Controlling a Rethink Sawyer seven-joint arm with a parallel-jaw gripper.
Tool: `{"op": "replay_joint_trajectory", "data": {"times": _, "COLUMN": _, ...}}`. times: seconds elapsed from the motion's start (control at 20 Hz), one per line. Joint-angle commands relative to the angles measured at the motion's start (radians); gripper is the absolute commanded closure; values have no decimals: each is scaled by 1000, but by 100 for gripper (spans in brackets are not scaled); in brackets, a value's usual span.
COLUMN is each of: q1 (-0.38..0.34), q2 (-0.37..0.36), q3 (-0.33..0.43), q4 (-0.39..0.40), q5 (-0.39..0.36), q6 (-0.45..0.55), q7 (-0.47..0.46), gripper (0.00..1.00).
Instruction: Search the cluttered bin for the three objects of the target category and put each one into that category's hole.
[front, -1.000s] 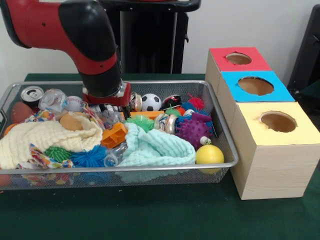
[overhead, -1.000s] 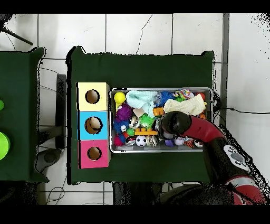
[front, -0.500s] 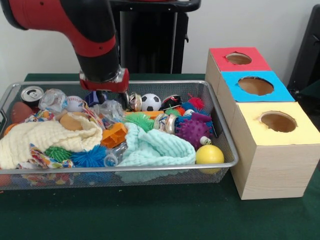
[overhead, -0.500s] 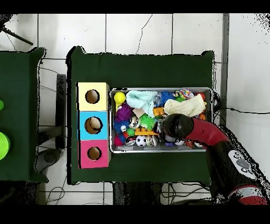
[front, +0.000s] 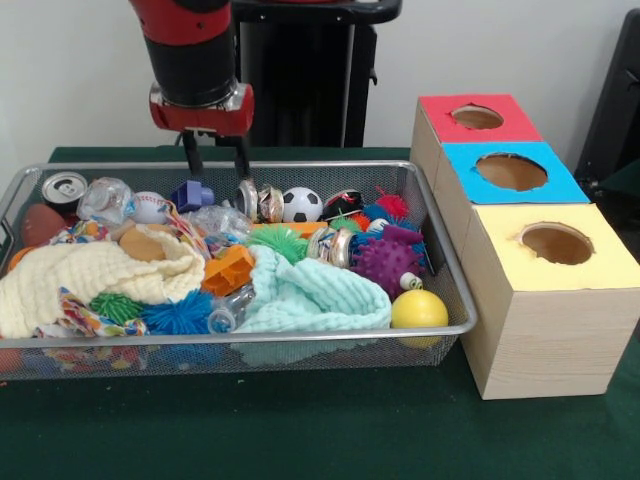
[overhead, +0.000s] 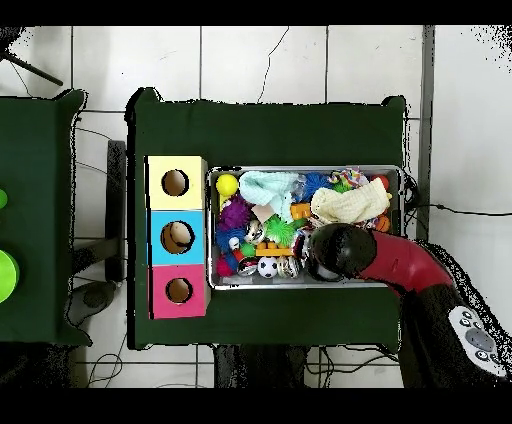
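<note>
Green cloth tabletop (front: 330, 430), white wall behind. Wire bin (front: 445, 280) packed with clutter; box (front: 530, 270) with red, blue and yellow holes sits just beside its end.

End effector (front: 216, 160) hangs above the bin's far side, fingers apart at a moderate width, nothing between them. Tips sit just over the purple block (front: 190, 194) and a crushed can (front: 247, 198). The overhead view only shows the arm (overhead: 345, 250) covering that spot.

Bin contents: balls include a soccer ball (front: 301, 204), baseball (front: 151, 207) and yellow ball (front: 419, 309); also a purple spiky ball (front: 386, 263), an upright can (front: 64, 190), crumpled plastic bottle (front: 105, 199), cream cloth (front: 95, 272), mint cloth (front: 312, 296).

Progress: target category isn't stated. Overhead, there may be something pale inside the blue hole (overhead: 177, 237), but it's too small to call. Bin looks full, so I'd judge most or all three picks remain. No grasp in hand right now.
</note>
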Motion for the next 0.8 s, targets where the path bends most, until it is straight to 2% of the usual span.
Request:
{"op": "replay_joint_trajectory", "data": {"times": 0.05, "q1": -5, "q2": -52, "q3": 53, "q4": 80, "q5": -36, "q6": 60, "q7": -65, "gripper": 0}}
{"op": "replay_joint_trajectory", "data": {"times": 0.45, "q1": -4, "q2": -101, "q3": 47, "q4": 131, "q5": -21, "q6": 49, "q7": -37, "gripper": 0}}
{"op": "replay_joint_trajectory", "data": {"times": 0.6, "q1": -13, "q2": -47, "q3": 57, "q4": 133, "q5": -3, "q6": -18, "q7": 6, "gripper": 0}}
{"op": "replay_joint_trajectory", "data": {"times": 0.8, "q1": -8, "q2": 12, "q3": 69, "q4": 85, "q5": -17, "q6": -14, "q7": -15, "gripper": 0}}
